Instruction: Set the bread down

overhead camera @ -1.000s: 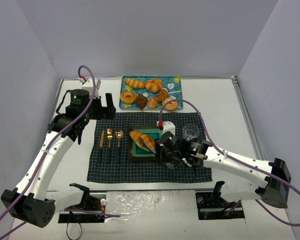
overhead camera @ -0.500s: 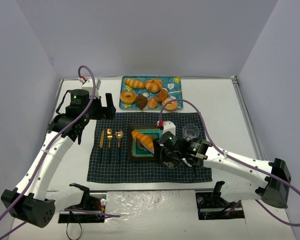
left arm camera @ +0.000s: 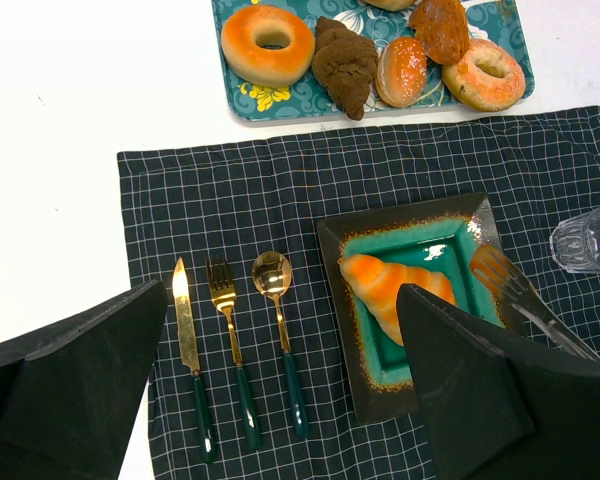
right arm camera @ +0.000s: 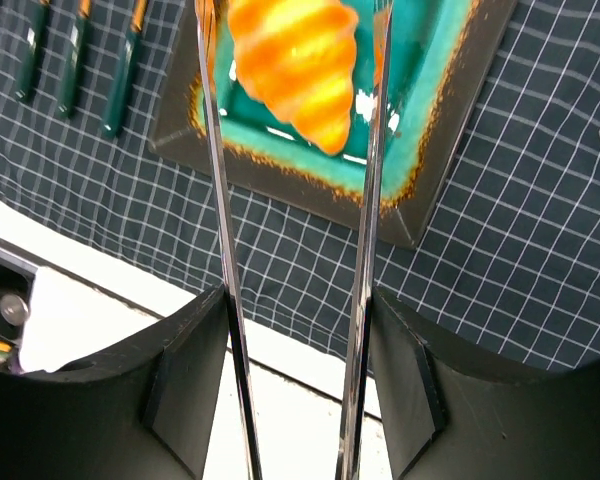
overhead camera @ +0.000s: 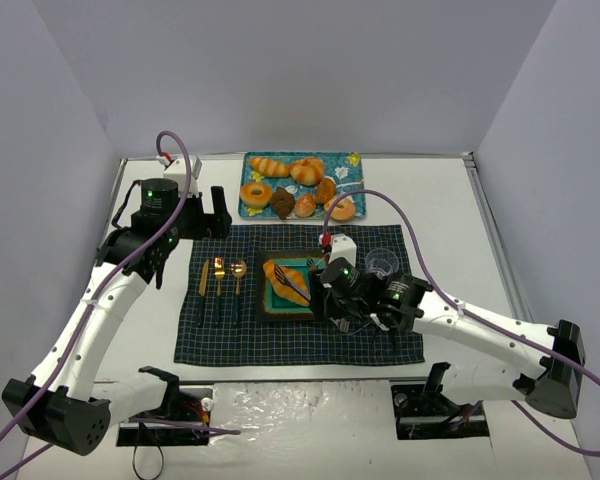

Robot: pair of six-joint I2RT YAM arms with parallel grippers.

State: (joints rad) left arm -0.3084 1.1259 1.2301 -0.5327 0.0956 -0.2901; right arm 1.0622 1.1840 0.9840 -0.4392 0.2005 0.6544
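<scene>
The bread (overhead camera: 287,280), a golden-orange ridged roll, lies on the teal square plate (overhead camera: 280,314) in the middle of the dark checked placemat. My right gripper (overhead camera: 330,300) sits just right of the plate, shut on a pair of metal tongs (right arm camera: 220,200). In the right wrist view the tong arms stand apart on either side of the bread (right arm camera: 295,65), above the plate (right arm camera: 280,170), between my gripper's (right arm camera: 298,300) fingers. My left gripper (overhead camera: 208,222) hovers open over the mat's back left corner. Its view shows the bread (left arm camera: 390,290) on the plate (left arm camera: 332,300), with nothing between its (left arm camera: 280,300) fingers.
A blue patterned tray (overhead camera: 352,160) of doughnuts and pastries stands behind the placemat (overhead camera: 280,345). A gold knife, fork and spoon (overhead camera: 220,280) lie left of the plate. A clear glass (overhead camera: 381,264) stands to the plate's right, close to my right arm.
The tongs have spread apart and the bread has settled onto the plate. My right gripper has shifted slightly; the left arm has not moved.
</scene>
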